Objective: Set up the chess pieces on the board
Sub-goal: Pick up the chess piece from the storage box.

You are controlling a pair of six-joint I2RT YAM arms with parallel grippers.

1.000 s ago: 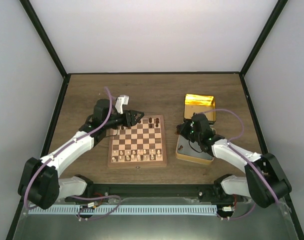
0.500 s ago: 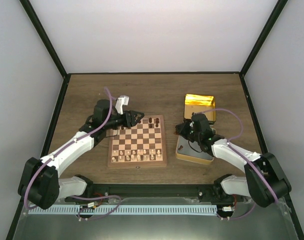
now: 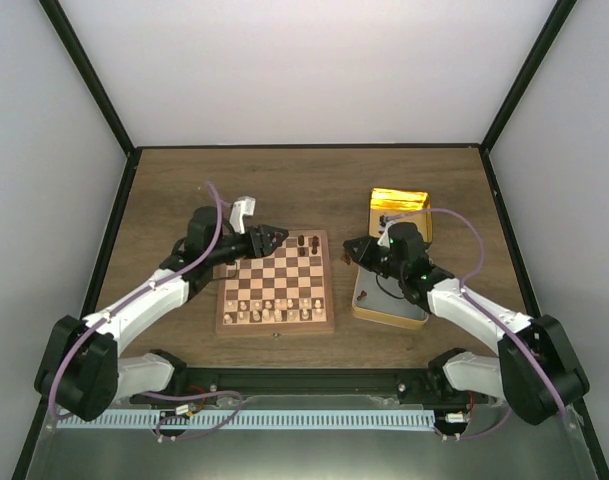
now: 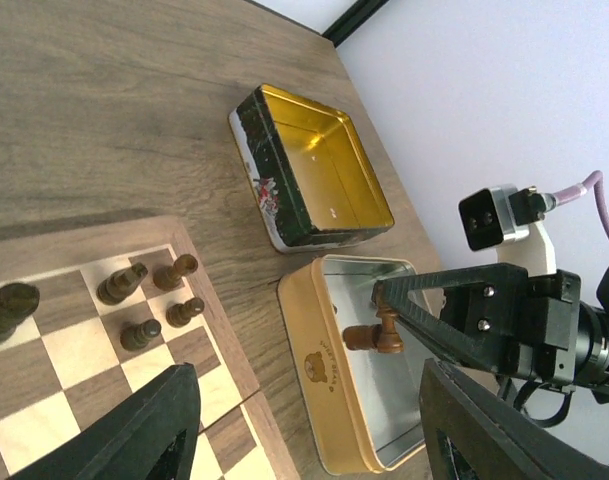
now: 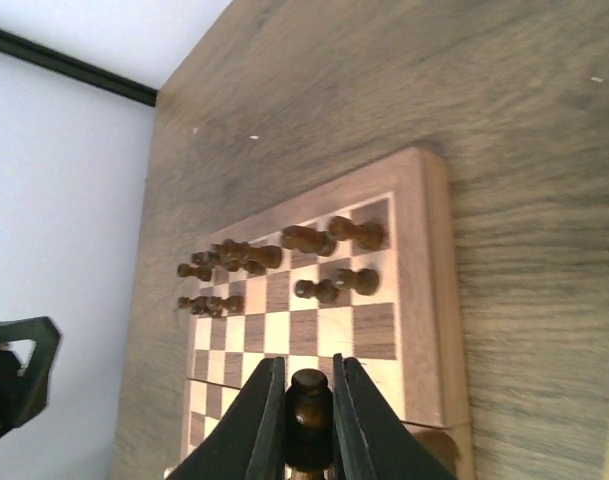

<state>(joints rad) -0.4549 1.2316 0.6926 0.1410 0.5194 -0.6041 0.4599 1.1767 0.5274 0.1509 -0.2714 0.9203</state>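
The board [image 3: 329, 285] lies mid-table, with dark brown chess pieces [image 3: 302, 243] on its far rows. They also show in the right wrist view [image 5: 314, 240] and in the left wrist view [image 4: 149, 300]. My right gripper [image 3: 350, 247] is shut on one dark chess piece [image 5: 310, 405] and holds it in the air between the board's right edge and the gold tin lid [image 3: 417, 318]. From the left wrist view, that held piece [image 4: 372, 339] hangs over the lid. My left gripper [image 3: 272, 234] is open and empty, over the board's far edge.
Pale chessmen [image 3: 269, 312] fill the board's near rows. An open gold-lined tin [image 3: 399, 203] stands at the back right, and the shallow lid with a bear print [image 4: 329, 365] lies in front of it. Bare wooden table lies beyond the board.
My right gripper has risen from the tin lid and moved left toward the board with the dark piece in it. My left gripper has barely shifted.
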